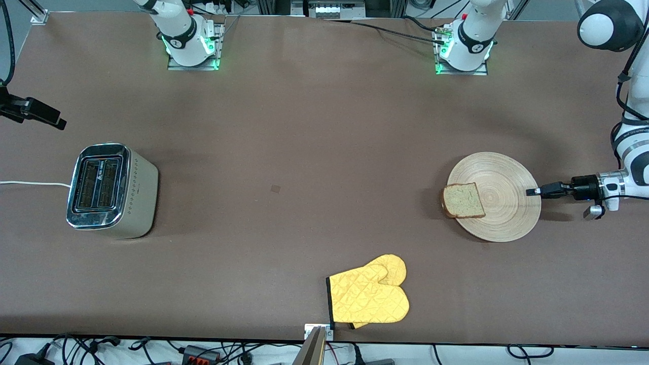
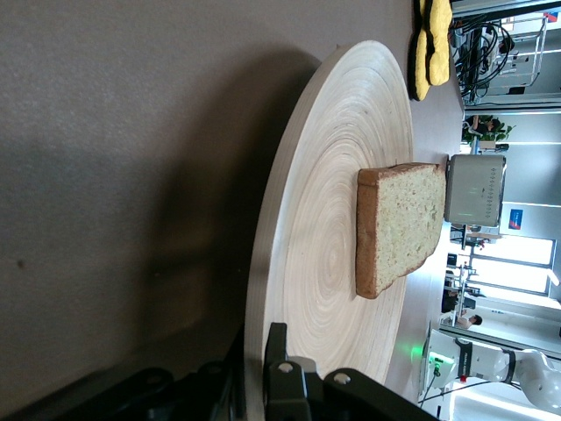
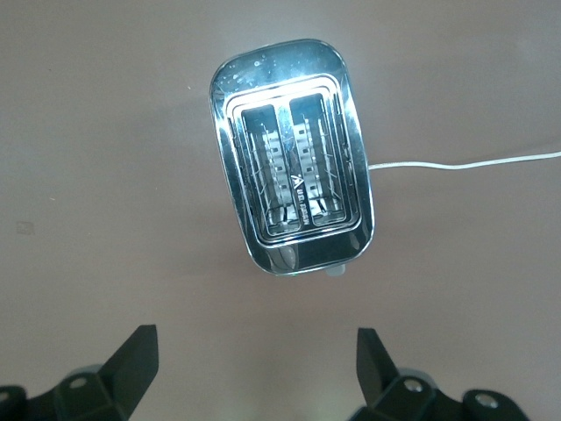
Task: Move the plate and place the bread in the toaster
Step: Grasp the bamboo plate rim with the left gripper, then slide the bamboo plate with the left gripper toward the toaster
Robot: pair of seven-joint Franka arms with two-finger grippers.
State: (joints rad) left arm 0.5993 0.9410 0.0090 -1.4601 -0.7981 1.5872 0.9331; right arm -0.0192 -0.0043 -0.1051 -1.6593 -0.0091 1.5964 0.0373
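The round pale-wood plate [image 1: 502,203] lies toward the left arm's end of the table, the tan crusted bread slice [image 1: 463,201] resting on it. The left gripper [image 1: 533,191] clasps its rim. The right gripper [image 3: 254,355] hangs spread above the chrome two-slot toaster [image 1: 109,190].

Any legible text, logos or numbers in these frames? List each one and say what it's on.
No text can be read in full.
Boxy chrome-topped toaster: a small triangular logo with a line of lettering sits between the two slots, too small to read.
Toaster's beige side: a row of small marks, illegible.
Blue sign in the room past the table: blurred.
Round light-wood plate, tan bread slice, yellow quilted oven mitt: no markings seen.
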